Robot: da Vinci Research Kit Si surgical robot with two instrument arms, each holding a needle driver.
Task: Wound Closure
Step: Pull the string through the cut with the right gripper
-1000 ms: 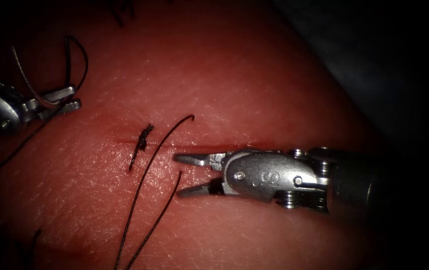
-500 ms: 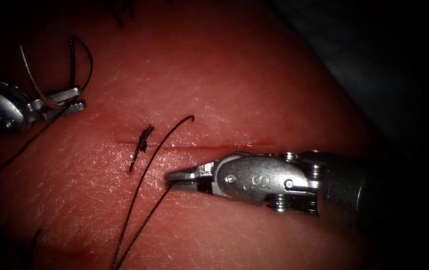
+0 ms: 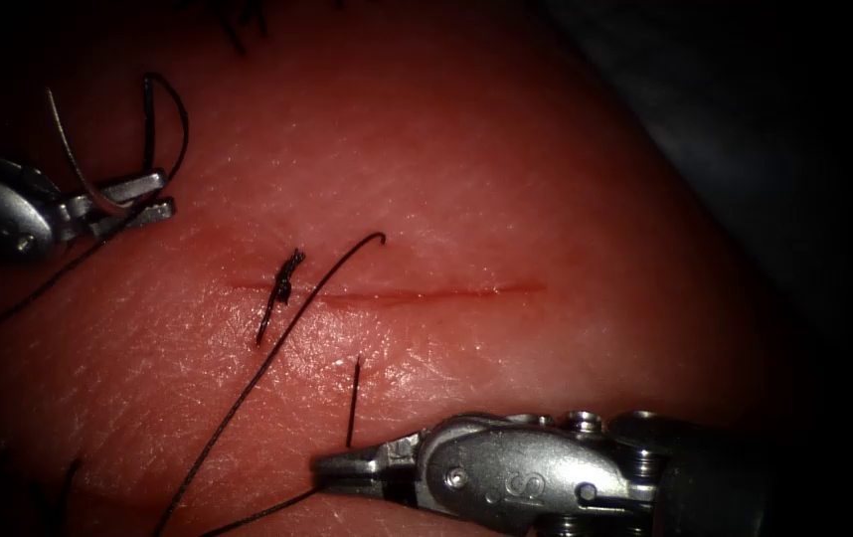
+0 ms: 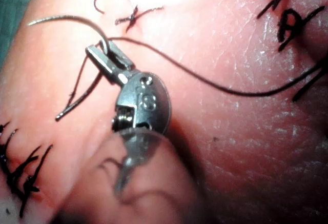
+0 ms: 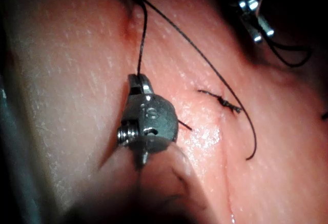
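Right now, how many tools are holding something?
2. The left tool holds the needle near one end, out of the tissue, left of the cut; the right tool holds the thread.

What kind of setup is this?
Likely a bench suturing practice rig: tissue with a short cut, the left tool holding a curved needle, the right tool shut on thread.

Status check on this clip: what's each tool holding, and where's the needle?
Left tool shut on needle near one end, clear of tissue. Right tool shut on thread, below the cut. Knot on cut's left end.
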